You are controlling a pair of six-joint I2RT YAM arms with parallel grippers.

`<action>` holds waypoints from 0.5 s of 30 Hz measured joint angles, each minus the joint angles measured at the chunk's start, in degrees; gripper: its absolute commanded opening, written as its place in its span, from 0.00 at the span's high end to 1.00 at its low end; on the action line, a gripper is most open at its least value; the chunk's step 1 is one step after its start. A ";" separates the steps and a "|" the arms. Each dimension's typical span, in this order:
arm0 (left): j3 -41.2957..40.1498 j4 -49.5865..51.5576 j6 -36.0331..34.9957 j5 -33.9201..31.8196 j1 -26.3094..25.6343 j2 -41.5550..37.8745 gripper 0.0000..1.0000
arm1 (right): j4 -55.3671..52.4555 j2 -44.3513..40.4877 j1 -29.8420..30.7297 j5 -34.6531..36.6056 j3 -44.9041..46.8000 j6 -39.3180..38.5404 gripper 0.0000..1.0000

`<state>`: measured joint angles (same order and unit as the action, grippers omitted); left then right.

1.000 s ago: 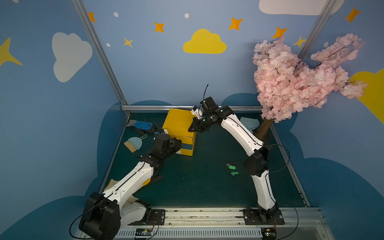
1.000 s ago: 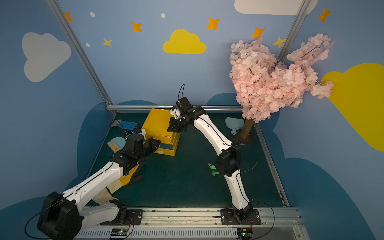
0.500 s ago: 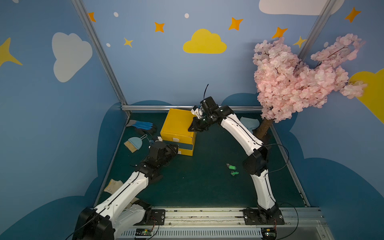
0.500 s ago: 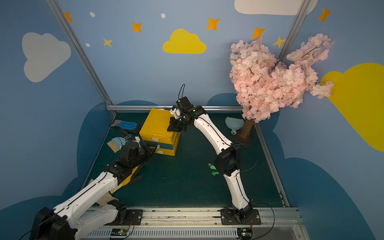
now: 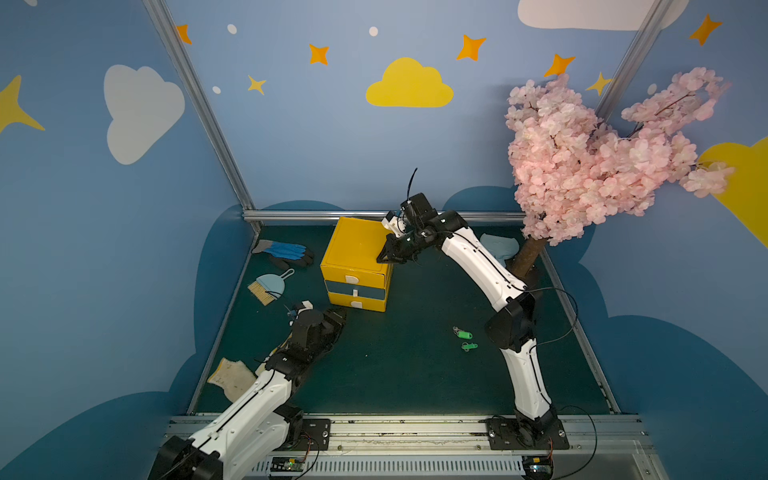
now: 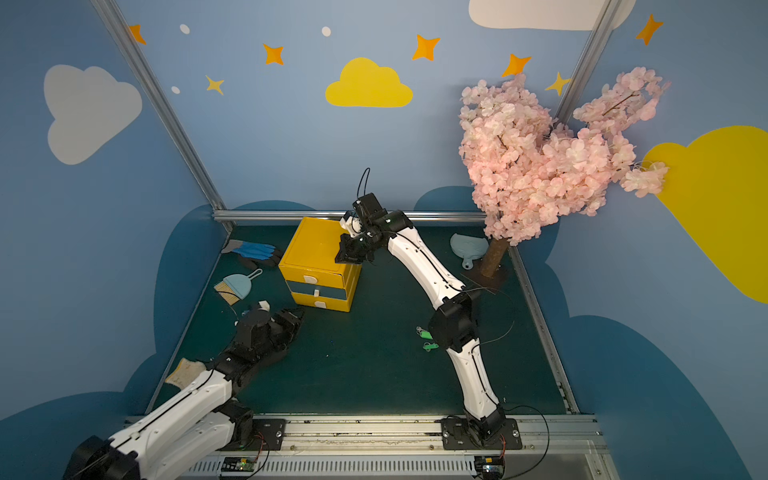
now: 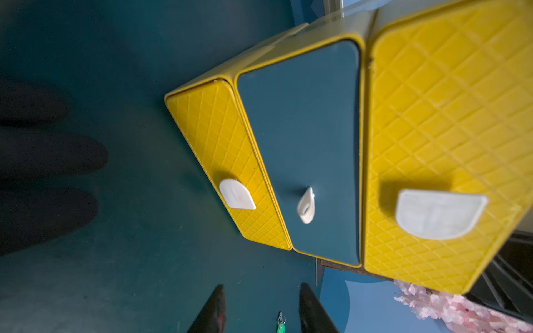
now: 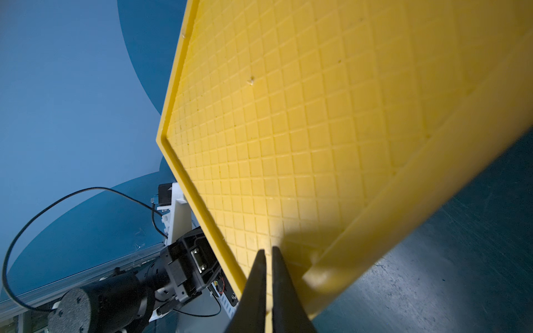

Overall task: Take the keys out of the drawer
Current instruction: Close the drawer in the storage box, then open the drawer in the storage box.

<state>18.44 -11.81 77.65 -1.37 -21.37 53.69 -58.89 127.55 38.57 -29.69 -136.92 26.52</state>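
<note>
Dark green tabletop [image 5: 395,374] under painted clouds [image 5: 409,83]: right gripper [image 5: 383,258] closed and set on the yellow chest [image 5: 353,249], seemingly steadying it; left gripper [image 7: 261,287] parted, empty, squared up to shut drawers [image 7: 302,144]. Green-tagged keys [image 5: 463,333] lying out near the right arm [image 5: 478,266]; any others unseen.

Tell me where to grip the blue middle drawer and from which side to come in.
Grip its white tab handle, in the middle of the blue drawer front. It is the only part that juts out of the flat face, a thin flat tab. So come straight in from the front, where the open left gripper faces it, one finger above and one below.
</note>
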 measured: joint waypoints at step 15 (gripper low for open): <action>2.40 -16.13 1.49 4.28 0.85 14.53 0.67 | -0.37 0.00 0.31 0.00 0.00 -0.48 0.89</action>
<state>20.84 -27.94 79.13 2.92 -20.51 68.23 -59.27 127.55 38.87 -29.69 -136.92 26.04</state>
